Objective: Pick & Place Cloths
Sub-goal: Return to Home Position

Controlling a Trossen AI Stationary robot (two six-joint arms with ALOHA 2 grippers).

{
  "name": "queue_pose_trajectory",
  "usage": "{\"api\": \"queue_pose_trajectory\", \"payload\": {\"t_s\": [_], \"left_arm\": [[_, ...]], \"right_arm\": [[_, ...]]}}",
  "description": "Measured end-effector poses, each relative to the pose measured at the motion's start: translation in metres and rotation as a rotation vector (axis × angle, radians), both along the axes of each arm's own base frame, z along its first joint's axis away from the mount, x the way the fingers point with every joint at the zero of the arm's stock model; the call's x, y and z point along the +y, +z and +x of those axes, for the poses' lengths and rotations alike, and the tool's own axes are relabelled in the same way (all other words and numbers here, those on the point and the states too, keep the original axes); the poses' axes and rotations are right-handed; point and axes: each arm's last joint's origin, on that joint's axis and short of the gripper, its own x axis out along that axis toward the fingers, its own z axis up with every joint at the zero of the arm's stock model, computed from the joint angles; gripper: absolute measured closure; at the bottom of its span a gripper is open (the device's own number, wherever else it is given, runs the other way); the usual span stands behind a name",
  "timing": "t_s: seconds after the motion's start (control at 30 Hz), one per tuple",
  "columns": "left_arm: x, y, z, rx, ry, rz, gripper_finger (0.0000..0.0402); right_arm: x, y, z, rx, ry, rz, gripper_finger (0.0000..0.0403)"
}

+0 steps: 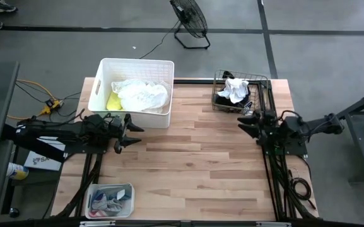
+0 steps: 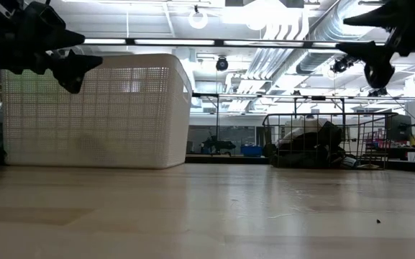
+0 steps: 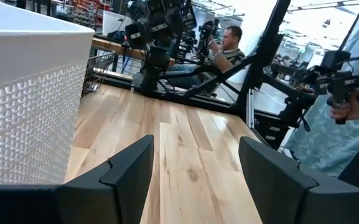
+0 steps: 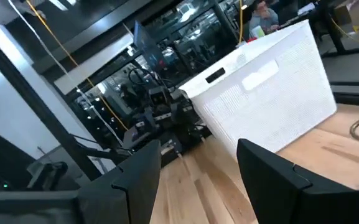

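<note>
A white cloth point(image 1: 142, 94) and a neon yellow cloth point(image 1: 114, 101) lie inside the white plastic bin point(image 1: 103, 78) at the table's far left. A white cloth point(image 1: 236, 89) lies on dark cloths point(image 1: 222, 99) in the black wire basket point(image 1: 264, 81) at the far right. A small clear tray point(image 1: 129, 188) at the near left edge holds blue and grey cloths point(image 1: 107, 200). My left gripper point(image 1: 135, 132) hovers open just near the white bin. My right gripper point(image 1: 246, 123) hovers open just near the wire basket. Both hold nothing.
The wooden table's middle point(image 1: 194, 157) lies between the two arms. A floor fan point(image 1: 191, 22) stands beyond the far edge. In the left wrist view, a seated person point(image 3: 226, 43) and a hand holding a device point(image 3: 347, 106) show beyond the table.
</note>
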Motion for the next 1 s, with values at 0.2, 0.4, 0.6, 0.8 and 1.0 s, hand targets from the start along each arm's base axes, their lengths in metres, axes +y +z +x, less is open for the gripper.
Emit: {"api": "queue_pose_trajectory", "payload": {"t_s": [0.2,0.4,0.6,0.8,1.0], "left_arm": [[0.000,0.000,0.000,0.002,-0.002,-0.002,0.0169],[0.000,-0.002,0.000,0.020,-0.002,-0.004,0.0169],[0.000,-0.004,0.000,0.040,-0.002,-0.005,0.0169],[0.000,-0.004,0.000,0.043,-0.003,-0.005,0.0169],[0.000,-0.007,0.000,0.069,-0.002,-0.005,0.0169]], "right_arm": [[0.004,-0.020,0.006,-0.072,0.111,-0.004,0.0199],[0.005,-0.020,0.005,-0.073,0.118,-0.065,0.0199],[0.006,-0.026,0.006,-0.004,0.145,-0.126,0.0199],[0.007,-0.038,0.007,0.119,0.178,-0.166,0.0199],[0.008,-0.039,0.007,0.129,0.191,-0.229,0.0199]]}}
